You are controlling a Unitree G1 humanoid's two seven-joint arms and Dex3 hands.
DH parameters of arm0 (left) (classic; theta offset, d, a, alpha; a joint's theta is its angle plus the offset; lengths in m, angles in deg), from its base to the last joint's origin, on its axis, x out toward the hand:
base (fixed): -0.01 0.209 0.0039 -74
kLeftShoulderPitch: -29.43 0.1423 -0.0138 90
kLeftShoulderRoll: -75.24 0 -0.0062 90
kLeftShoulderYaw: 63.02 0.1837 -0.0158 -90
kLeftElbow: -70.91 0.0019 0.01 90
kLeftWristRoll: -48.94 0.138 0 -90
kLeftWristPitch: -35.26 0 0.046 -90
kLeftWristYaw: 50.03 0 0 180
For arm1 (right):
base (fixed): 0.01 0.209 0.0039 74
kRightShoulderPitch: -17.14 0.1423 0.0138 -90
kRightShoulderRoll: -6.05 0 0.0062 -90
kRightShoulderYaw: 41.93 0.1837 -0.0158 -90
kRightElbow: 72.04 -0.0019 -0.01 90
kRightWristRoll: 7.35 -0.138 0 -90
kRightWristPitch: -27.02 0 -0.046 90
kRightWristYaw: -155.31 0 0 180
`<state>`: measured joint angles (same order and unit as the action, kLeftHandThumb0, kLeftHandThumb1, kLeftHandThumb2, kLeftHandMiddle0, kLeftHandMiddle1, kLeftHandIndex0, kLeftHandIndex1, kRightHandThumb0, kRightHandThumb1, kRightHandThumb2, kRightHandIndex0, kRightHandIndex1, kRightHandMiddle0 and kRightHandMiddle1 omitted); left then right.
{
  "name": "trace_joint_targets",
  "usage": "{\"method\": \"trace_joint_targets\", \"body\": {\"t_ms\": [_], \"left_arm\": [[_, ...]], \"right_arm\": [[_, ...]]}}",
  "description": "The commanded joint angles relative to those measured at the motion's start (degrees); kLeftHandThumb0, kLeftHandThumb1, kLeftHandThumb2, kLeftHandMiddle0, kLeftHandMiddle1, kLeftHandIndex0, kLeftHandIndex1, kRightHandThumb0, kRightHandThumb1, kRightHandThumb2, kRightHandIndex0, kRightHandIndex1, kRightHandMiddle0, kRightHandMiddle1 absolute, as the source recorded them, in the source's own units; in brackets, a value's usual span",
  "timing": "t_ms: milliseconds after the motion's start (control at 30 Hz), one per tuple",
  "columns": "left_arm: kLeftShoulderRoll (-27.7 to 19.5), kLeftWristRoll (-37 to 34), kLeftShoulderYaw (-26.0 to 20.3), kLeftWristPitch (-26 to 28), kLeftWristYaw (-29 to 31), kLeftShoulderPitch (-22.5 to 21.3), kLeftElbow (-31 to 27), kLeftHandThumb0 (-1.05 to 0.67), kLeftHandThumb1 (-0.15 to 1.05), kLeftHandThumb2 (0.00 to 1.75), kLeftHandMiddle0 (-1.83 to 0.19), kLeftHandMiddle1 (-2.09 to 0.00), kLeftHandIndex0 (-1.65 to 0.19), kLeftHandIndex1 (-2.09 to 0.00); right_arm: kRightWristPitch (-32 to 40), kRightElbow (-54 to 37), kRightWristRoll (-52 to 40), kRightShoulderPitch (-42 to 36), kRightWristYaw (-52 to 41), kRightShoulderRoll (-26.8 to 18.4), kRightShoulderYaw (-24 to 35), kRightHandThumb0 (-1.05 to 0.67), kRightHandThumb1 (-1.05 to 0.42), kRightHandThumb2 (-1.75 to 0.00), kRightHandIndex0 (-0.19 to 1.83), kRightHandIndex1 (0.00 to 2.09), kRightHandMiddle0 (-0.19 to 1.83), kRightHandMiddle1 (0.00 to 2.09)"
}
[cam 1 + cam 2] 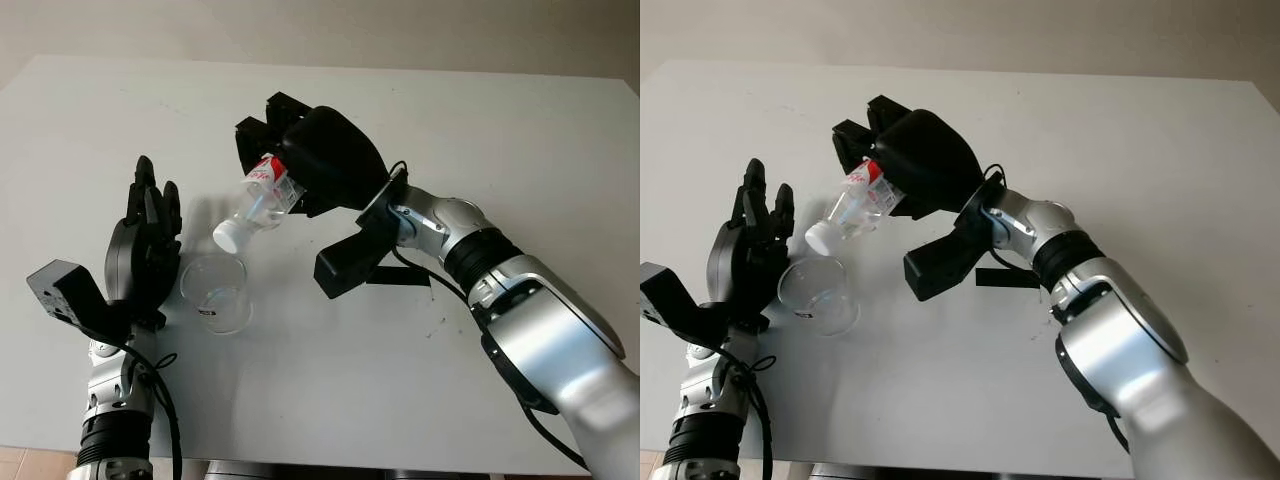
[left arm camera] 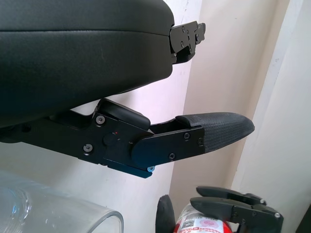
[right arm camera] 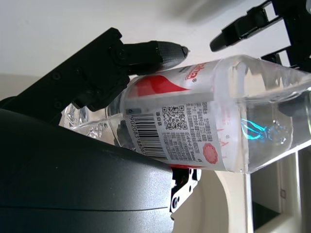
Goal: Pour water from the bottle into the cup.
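We saw the white table (image 1: 520,130) spanning most of the frame. The right hand (image 1: 318,155), just above frame centre, gripped the bottle (image 1: 258,197), fingers wrapped around its red-and-white label. The bottle was tilted, white cap end pointing down-left, directly above the cup's rim. The left hand (image 1: 146,240), at left of frame, was open and upright, just beside the clear cup (image 1: 214,292) standing on the table at lower left.
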<state>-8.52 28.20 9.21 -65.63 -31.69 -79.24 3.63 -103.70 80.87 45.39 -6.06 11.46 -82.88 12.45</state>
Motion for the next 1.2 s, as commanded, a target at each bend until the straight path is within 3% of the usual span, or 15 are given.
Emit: {"method": "trace_joint_targets", "body": {"t_ms": [0,67,200,467,533,567,733,867,1000,1100,1167], "left_arm": [[1.1,0.4,0.5,0.4,-0.4,2.1,1.1,-0.84,1.05,0.6,0.16,-0.05,0.19,-0.01],[1.2,0.5,0.5,0.5,-0.8,2.2,0.9,-0.84,1.05,0.61,0.16,-0.06,0.19,-0.02],[1.3,0.4,0.6,0.4,-0.8,2.4,0.8,-0.84,1.05,0.61,0.16,-0.05,0.19,-0.02],[1.3,0.2,0.6,0.3,-0.4,2.5,1.1,-0.84,1.05,0.61,0.17,-0.05,0.19,0.0],[1.2,0.2,0.6,0.3,-0.4,2.5,1.1,-0.84,1.05,0.61,0.16,-0.05,0.19,0.0],[1.2,0.1,0.5,0.5,-0.5,2.5,1.0,-0.84,1.05,0.61,0.17,-0.05,0.19,0.0],[1.3,0.5,0.7,0.2,-0.9,2.7,0.8,-0.84,1.05,0.61,0.16,-0.05,0.19,0.0],[1.3,0.3,0.7,0.3,-0.7,2.9,0.5,-0.84,1.05,0.6,0.16,-0.06,0.19,-0.01],[1.3,0.1,0.6,0.5,-0.5,3.0,0.6,-0.84,1.05,0.6,0.16,-0.05,0.19,-0.01],[1.3,0.3,0.6,0.2,-0.6,3.0,0.8,-0.85,1.05,0.6,0.16,-0.05,0.19,-0.01],[1.3,0.4,0.7,-0.1,-0.4,3.1,0.9,-0.85,1.05,0.6,0.16,-0.05,0.19,-0.01]], "right_arm": [[0.2,-0.8,0.6,2.5,1.6,0.5,-0.5,-0.21,-0.86,-0.48,1.05,2.09,0.68,2.09],[0.6,-0.7,1.1,2.7,1.9,0.7,-0.9,-0.23,-0.89,-0.48,0.99,2.09,0.71,2.09],[1.8,-0.8,2.9,3.3,3.5,0.7,-2.5,-0.25,-0.93,-0.42,0.81,2.09,0.49,2.04],[4.9,-0.4,6.8,4.2,8.7,1.5,-5.6,-0.3,-0.96,-0.31,0.7,1.8,0.55,2.09],[5.7,-0.3,7.4,4.4,9.1,1.6,-6.2,-0.3,-0.96,-0.28,0.73,1.97,0.56,2.09],[6.0,-0.2,7.6,4.5,9.1,1.6,-6.4,-0.31,-0.97,-0.26,0.84,2.04,0.57,2.09],[6.6,-0.2,7.8,4.7,9.4,1.7,-7.1,-0.31,-1.01,-0.15,1.07,2.09,0.61,2.09],[7.8,-0.6,7.9,4.6,9.5,1.7,-7.3,-0.32,-1.03,-0.12,0.9,2.09,0.63,2.09],[8.0,-0.7,7.8,4.4,10.1,1.7,-7.5,-0.32,-1.03,-0.09,0.75,2.03,0.52,2.07],[8.0,-0.6,7.7,4.2,10.3,1.7,-7.5,-0.31,-1.04,-0.09,0.73,1.92,0.53,2.09],[8.1,-0.6,7.6,4.2,9.9,1.7,-7.5,-0.31,-1.05,-0.09,0.88,2.06,0.54,2.09]]}}
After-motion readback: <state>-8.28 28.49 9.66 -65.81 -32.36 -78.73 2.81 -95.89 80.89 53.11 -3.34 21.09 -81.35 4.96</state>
